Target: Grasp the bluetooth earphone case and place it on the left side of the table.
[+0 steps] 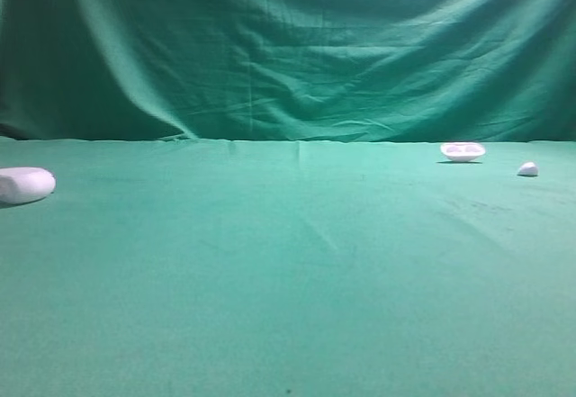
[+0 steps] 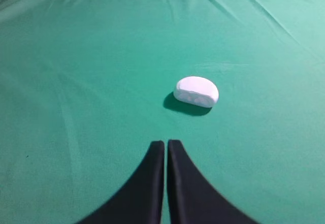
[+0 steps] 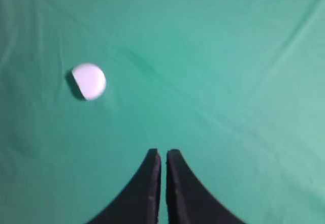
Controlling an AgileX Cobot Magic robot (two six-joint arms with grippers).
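three white items: i see the bluetooth earphone case (image 1: 24,184) at the table's (image 1: 288,271) left edge, a dish (image 1: 463,151) and a small lump (image 1: 527,169) far right
room: wide green cloth between them
left gripper (image 2: 166,144): jaws together, case (image 2: 196,91) just ahead
right gripper (image 3: 163,154): jaws together, holding nothing
backdrop (image 1: 288,46): green drape

Open cloth around case (image 2: 196,91)

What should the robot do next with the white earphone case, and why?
Probably nothing more than rest its arms. The bluetooth earphone case already lies on the far left of the table. The left gripper has its fingers shut and empty, stopping short of the case. The right gripper is shut and empty too. I would leave the case alone.
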